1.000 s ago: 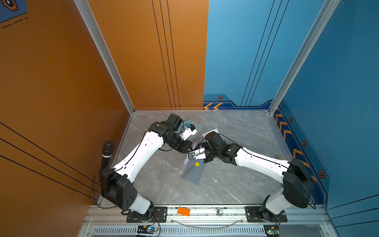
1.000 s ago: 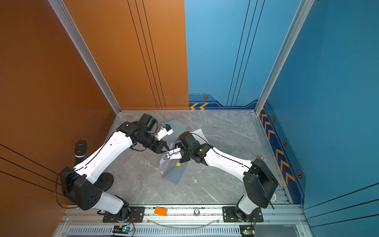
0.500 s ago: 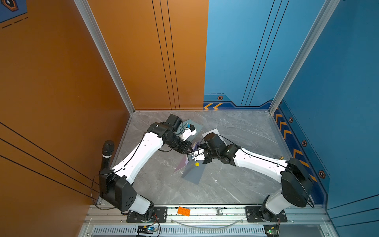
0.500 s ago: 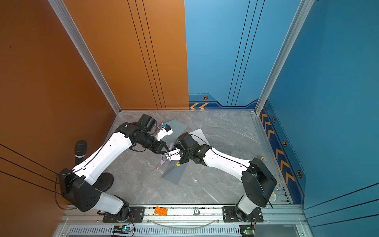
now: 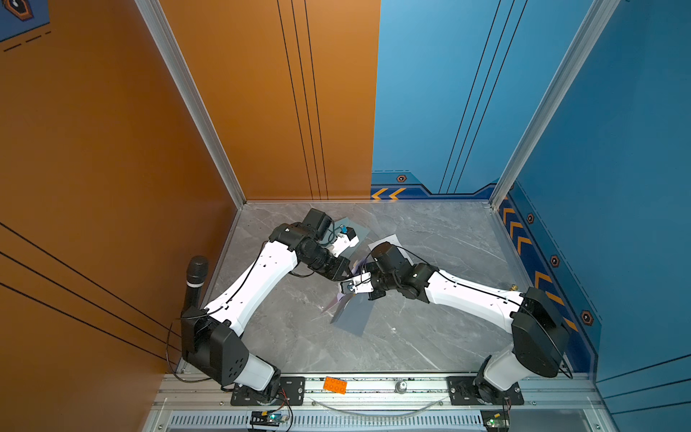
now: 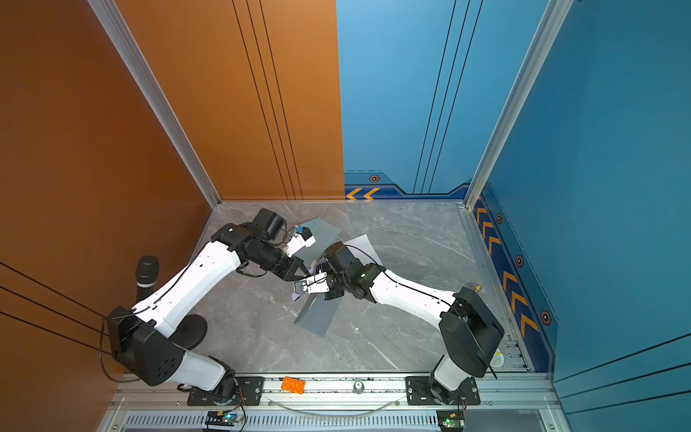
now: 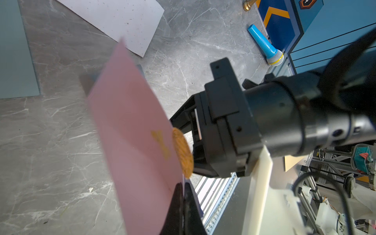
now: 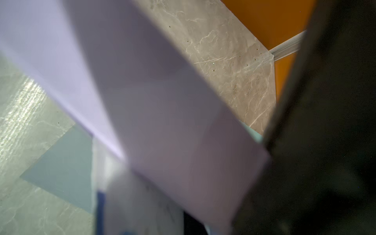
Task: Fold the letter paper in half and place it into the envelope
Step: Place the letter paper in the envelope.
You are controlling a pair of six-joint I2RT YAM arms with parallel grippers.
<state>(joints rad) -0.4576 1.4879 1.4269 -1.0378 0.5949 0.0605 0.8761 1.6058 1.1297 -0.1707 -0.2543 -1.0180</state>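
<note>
Left gripper [image 7: 182, 195] clamps pink paper envelope [image 7: 130, 122], raised mid-table; right gripper [image 7: 183, 126] closed beside its round gold seal [image 7: 183, 154], probably to part flap.

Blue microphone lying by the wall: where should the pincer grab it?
The blue microphone lies on its side on the table, so probably come from above and close across its straight handle, which looks slimmer and evener than the round mesh head.

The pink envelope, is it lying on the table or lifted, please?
Lifted and tilted: the left fingers pinch the pink envelope by one edge, off the table.
</note>
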